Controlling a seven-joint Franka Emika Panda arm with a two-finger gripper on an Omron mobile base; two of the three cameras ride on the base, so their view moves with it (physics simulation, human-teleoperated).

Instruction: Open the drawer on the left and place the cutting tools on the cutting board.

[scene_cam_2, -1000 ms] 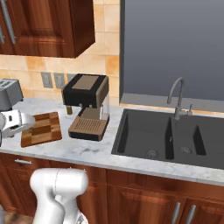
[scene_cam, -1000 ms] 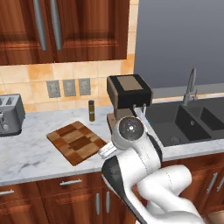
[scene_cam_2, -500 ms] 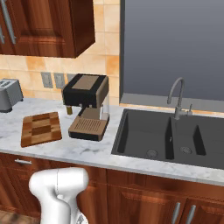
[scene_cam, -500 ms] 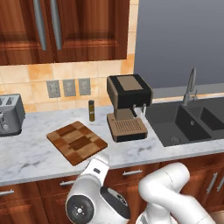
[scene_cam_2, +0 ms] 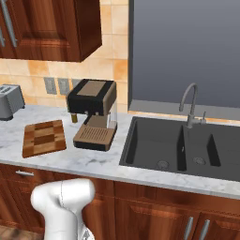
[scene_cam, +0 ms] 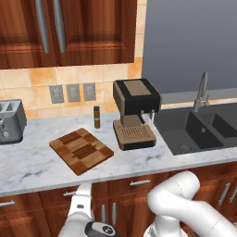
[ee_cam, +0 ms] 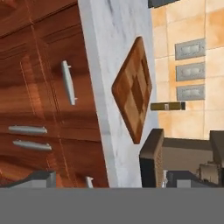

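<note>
Marble counter (scene_cam: 32, 164), tan tiled wall (scene_cam: 69, 76), red-brown upper cabinets (scene_cam: 69, 32), dark sink (scene_cam_2: 183, 147), grey window panel (scene_cam_2: 187, 51)

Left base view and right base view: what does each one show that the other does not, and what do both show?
The left base view alone shows the three wall outlets in full, the slim dark bottle standing clear of the coffee machine, and more of the toaster. The right base view alone shows the whole two-basin sink and its faucet. Both show the cutting board, bare, plus the coffee machine, the marble counter and closed drawer fronts below it.
</note>
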